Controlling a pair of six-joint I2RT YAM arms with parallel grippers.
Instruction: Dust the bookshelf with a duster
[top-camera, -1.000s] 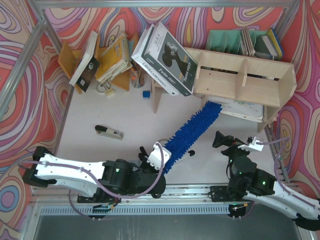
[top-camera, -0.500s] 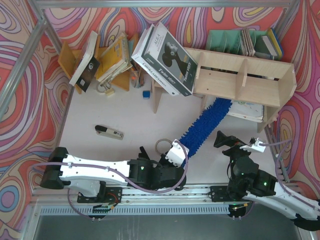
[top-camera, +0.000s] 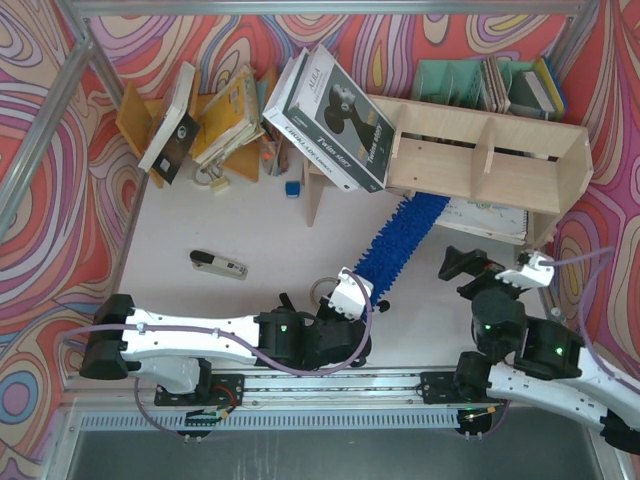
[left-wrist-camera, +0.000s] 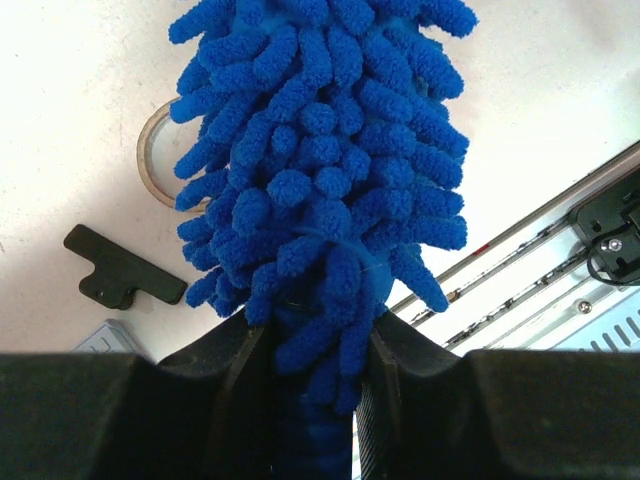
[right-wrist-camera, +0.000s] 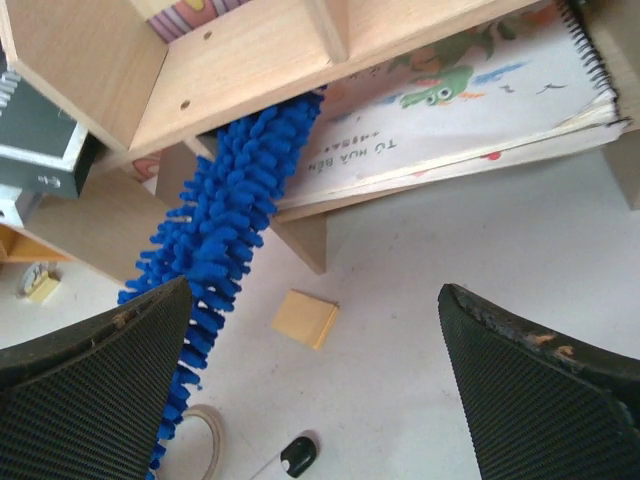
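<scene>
While the left gripper (left-wrist-camera: 310, 375) is clamping down on the handle end of the duster (top-camera: 400, 240), the fluffy blue head is stretching diagonally from near the table's (top-camera: 250, 230) near edge up toward the far right corner. Its tip is poking in under the lower tier of the bookshelf (top-camera: 490, 165), close to the shelf's left end and just beside a spiral-bound picture book (right-wrist-camera: 450, 110) lying under that same tier. The bookshelf is sitting along the far edge, toward the right corner. The right gripper (right-wrist-camera: 315, 370) is hanging with jaws wide apart, gripping nothing, in front of the shelf and to the right of the duster, not touching it. A tape roll (left-wrist-camera: 150, 160) is lying flat by the handle end, and a small yellow block (right-wrist-camera: 305, 318) is lying near the shelf leg.
</scene>
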